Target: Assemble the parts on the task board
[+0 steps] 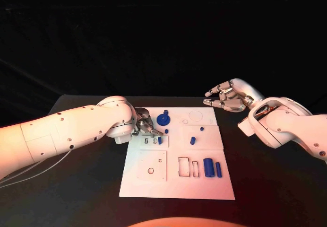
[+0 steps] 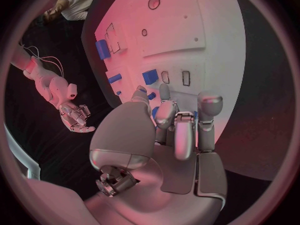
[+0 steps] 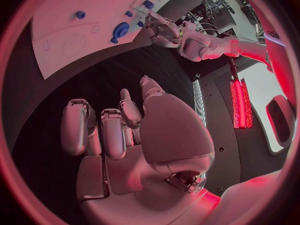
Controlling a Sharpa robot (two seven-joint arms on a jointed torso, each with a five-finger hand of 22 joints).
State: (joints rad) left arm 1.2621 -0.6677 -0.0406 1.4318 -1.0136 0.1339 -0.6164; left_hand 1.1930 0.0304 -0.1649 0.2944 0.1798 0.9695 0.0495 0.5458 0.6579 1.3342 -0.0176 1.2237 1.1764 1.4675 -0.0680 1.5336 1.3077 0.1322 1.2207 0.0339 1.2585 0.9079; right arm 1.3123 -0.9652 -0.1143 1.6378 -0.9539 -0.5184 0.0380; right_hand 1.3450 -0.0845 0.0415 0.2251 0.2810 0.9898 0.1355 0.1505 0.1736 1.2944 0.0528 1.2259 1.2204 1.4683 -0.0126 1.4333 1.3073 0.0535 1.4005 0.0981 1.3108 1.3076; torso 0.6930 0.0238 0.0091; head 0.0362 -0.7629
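1. From the head view, we see the task board point(image 1: 177, 187) lying in the middle of the black table point(image 1: 81, 198), with the left hand point(image 1: 144, 126) over the board's left edge, toward its far left corner. Its fingers point down beside a small blue part point(image 1: 159, 140) and just next to the round blue part point(image 1: 164, 118); we cannot tell whether they pinch anything. Two blue cylinders point(image 1: 212, 168) lie side by side near the board's right edge. The right hand point(image 1: 226, 98) hovers off the board beyond its far right corner, fingers loosely curled, holding nothing

2. In the left wrist view, we see the left hand point(image 2: 178, 125) from behind, its fingertips above the board point(image 2: 212, 45) beside a square blue part point(image 2: 150, 76) and two narrow slots; the grasp stays hidden

3. In the right wrist view, we see the right hand point(image 3: 119, 130) over bare table, palm empty and fingers apart, well apart from the board point(image 3: 75, 30)
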